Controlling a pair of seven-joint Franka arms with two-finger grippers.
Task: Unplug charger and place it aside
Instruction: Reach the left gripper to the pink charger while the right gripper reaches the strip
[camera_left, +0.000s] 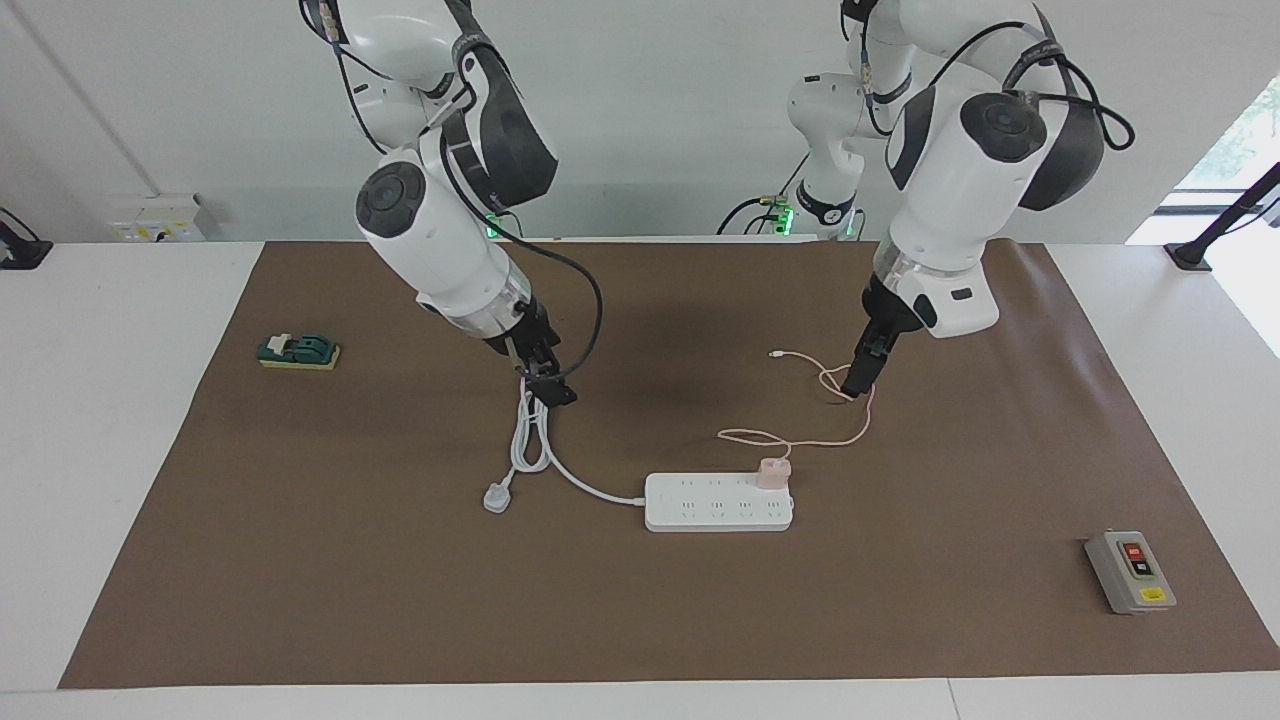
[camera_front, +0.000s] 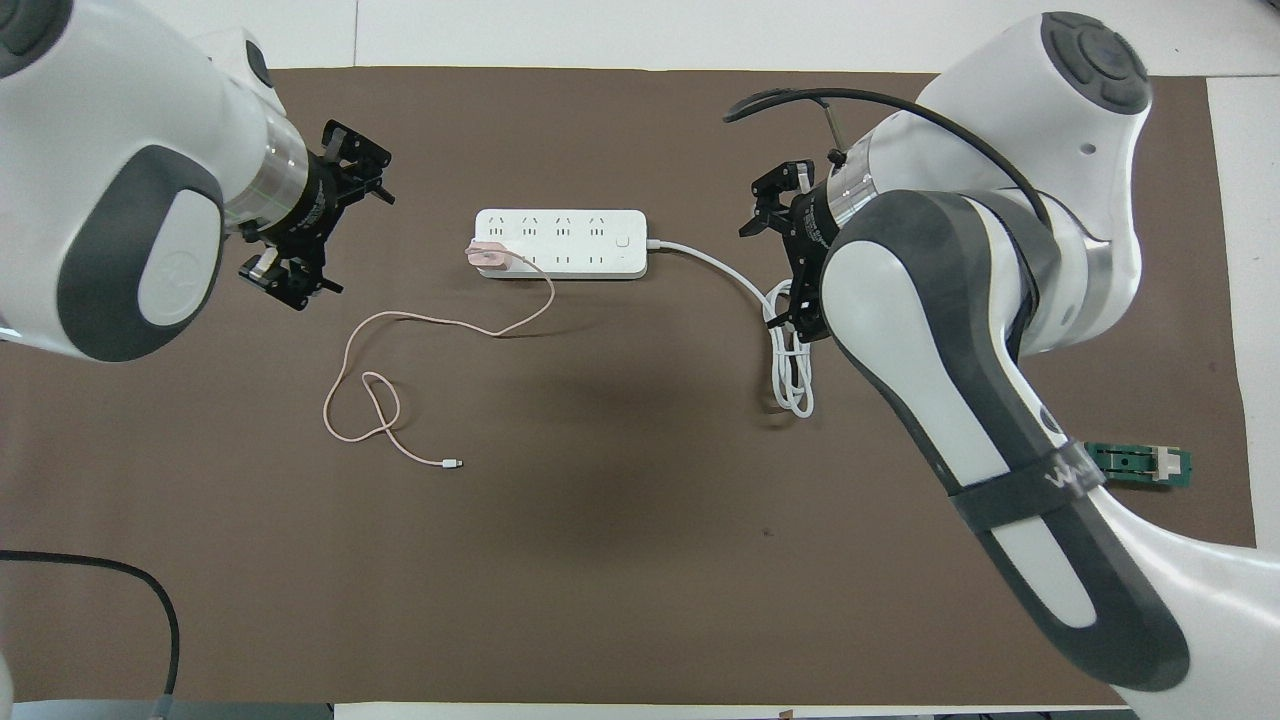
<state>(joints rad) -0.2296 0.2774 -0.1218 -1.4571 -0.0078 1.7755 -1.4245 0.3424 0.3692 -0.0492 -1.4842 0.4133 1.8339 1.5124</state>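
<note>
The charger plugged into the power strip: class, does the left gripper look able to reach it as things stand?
Probably yes. The charger sits at the power strip's end toward the left arm, and nothing stands between it and the left gripper, which hangs high above bare mat beside the pink cable.

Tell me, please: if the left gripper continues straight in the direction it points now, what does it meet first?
Probably the bare mat beside the charger's pink cable. In the facing view the left gripper points steeply down, its tips well above the brown mat. The charger's cube lies off that line.
</note>
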